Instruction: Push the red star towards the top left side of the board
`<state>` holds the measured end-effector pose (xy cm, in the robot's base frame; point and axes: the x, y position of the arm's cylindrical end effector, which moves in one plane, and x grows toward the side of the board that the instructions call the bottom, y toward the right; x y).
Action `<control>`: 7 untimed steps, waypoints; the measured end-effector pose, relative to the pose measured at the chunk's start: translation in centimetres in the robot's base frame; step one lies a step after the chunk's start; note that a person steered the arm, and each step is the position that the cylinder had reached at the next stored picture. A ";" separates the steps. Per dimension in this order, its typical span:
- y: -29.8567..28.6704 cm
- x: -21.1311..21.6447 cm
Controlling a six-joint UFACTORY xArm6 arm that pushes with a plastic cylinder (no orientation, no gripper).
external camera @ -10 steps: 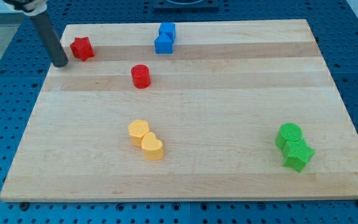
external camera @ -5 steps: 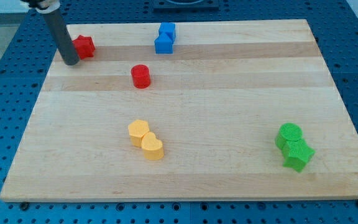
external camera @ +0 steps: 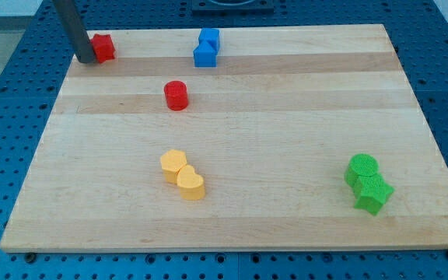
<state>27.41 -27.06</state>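
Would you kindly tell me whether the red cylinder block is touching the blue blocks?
No, the red cylinder block stands apart on the wooden board, below and to the view's left of the blue blocks.

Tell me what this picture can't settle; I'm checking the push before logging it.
- Red star: its left side is hidden behind my rod, so contact is unclear.
- My tip: the rod's top is cut off by the view's top edge.
- Blue blocks: pressed together, shapes too small to tell.
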 end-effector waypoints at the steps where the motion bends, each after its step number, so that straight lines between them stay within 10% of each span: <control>1: 1.2 2.6; 7: 7.0 -0.7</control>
<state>26.69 -20.10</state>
